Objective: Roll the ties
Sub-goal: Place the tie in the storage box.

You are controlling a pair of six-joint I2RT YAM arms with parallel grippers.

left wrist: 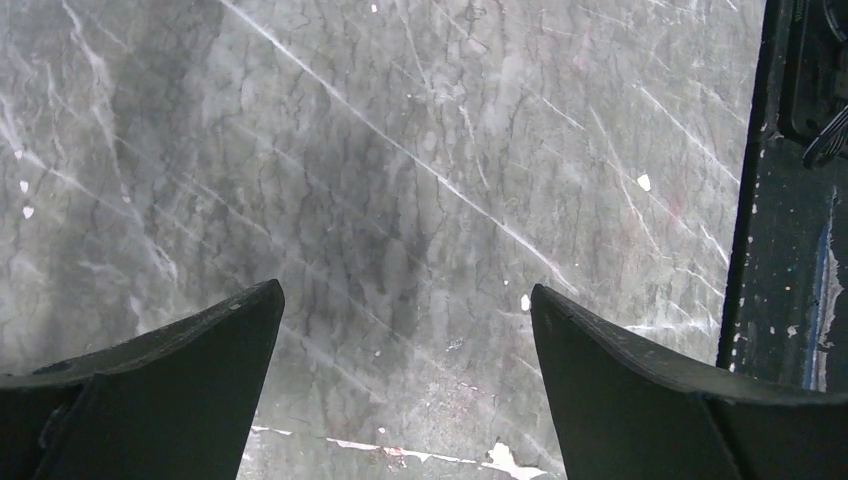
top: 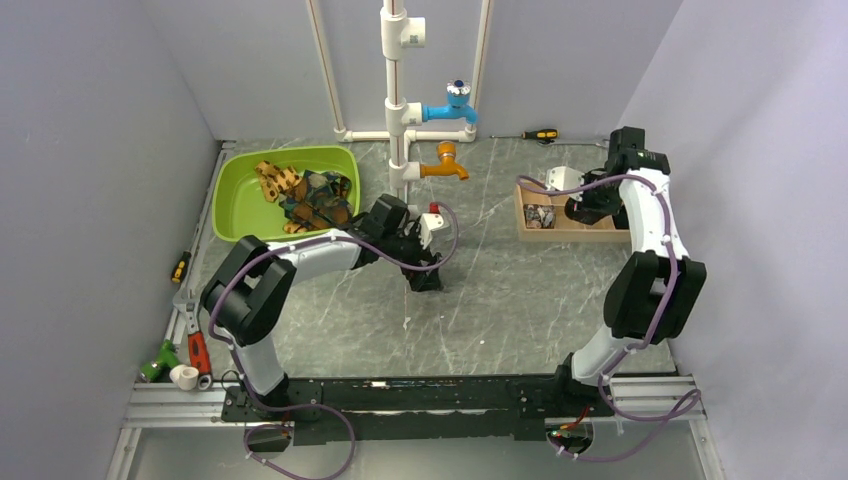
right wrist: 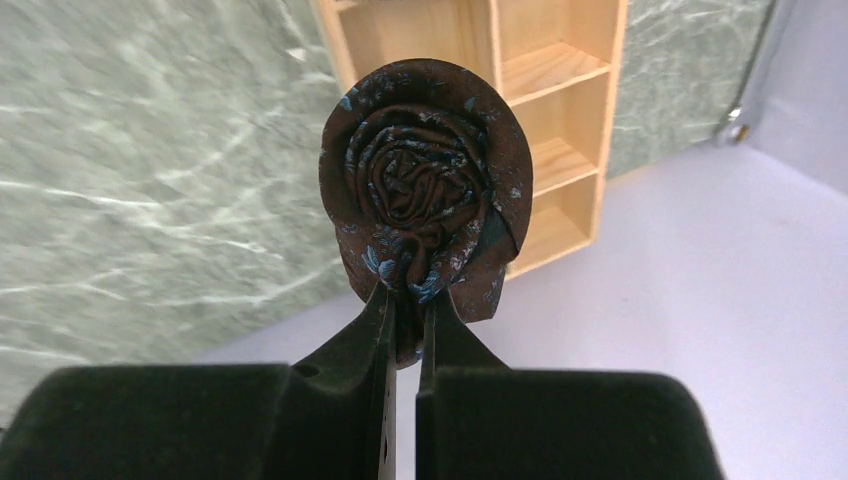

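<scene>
At the far right of the bench (top: 500,300), the right pincer (right wrist: 405,300) is pressed together on the lower edge of a rolled tie (right wrist: 425,170), a dark brown fabric with small blue motifs wound into a tight spiral. The wrist view shows the roll face-on, its coils concentric and its outer wrap standing slightly loose at the right. Behind the roll lies a wooden tray (right wrist: 560,70) divided into compartments. In the overhead view this tray (top: 580,232) sits near the right wall, with the arm's wrist above it. A small speckled object occupies its left end compartment, too small to identify.

Near the bench centre, the left pincer (left wrist: 405,300) points down at the grey marbled surface with its fingers spread wide.

At the far left, a green basin (top: 240,190) holds the remaining ties (top: 310,197), a loose heap of tan-orange, dark brown and teal fabric.
</scene>
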